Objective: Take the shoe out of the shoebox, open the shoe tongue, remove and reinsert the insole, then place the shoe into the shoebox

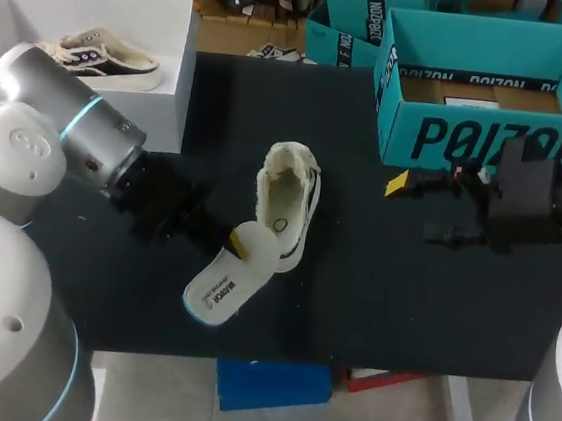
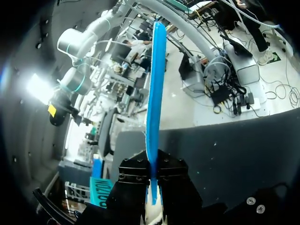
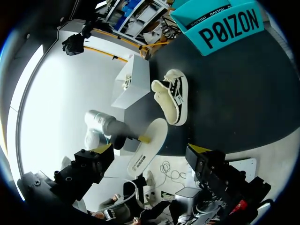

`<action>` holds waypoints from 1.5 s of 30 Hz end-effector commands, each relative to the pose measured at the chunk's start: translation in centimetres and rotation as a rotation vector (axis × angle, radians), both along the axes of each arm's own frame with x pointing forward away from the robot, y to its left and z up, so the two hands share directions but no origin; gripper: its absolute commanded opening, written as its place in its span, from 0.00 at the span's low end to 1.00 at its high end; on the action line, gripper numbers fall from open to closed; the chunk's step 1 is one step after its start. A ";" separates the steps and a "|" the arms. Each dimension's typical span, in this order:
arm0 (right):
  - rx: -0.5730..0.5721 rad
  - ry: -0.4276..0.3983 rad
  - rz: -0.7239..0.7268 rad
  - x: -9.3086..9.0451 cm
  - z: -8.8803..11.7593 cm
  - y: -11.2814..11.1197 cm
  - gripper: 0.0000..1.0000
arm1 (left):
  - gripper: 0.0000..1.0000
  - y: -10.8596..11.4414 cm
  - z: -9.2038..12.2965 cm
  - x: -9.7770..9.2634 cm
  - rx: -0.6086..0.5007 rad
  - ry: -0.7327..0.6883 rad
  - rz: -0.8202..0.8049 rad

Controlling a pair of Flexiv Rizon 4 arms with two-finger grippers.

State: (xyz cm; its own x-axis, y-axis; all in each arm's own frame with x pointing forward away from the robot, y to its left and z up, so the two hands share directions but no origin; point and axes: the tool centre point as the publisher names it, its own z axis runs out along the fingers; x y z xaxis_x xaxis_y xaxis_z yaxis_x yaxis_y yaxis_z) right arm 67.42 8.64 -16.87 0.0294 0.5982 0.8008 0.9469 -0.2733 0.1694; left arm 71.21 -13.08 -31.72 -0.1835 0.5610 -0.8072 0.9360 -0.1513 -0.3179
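Shoe (image 1: 284, 203) lies on the black table (image 1: 402, 304) approx. mid-table, outside both boxes, opening up, heel toward the near edge. Cream lining shows, w/ black stripes on one flank.

Insole (image 1: 226, 277) is out of the shoe: it slants from the heel end toward the near table edge, pale printed face up, blue rim. Its top end overlaps the heel in the head view; can't tell if they touch.

L gripper (image 1: 229, 242) is clamped on the insole near that top end. In the left wrist view the insole (image 2: 154, 93) shows edge-on as a thin blue strip, pinched between the fingers.

R gripper (image 1: 412, 206) hovers over the table well to the shoe's right, just in front of the teal box (image 1: 489, 142). Fingers are wide apart w/ nothing between them, as the right wrist view confirms.

White box (image 1: 161, 107) sits at the far left corner behind the L arm, w/ a second shoe (image 1: 101, 56) inside. Teal box is at the far right, open top.
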 end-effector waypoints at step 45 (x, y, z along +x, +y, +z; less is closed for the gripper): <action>-0.001 0.001 0.000 0.1 -0.1 0.1 1.00 | 0.00 -5.0 -4.6 12.0 0.165 -0.048 -0.055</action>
State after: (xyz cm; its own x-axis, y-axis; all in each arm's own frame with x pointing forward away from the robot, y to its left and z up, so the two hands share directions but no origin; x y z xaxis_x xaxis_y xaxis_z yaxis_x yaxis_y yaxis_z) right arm 67.56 8.75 -16.98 0.0289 0.5981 0.8009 0.9470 -0.2727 0.1695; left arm 83.01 -17.61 -36.34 -0.1140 0.6881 -0.7166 0.9429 -0.1523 -0.2963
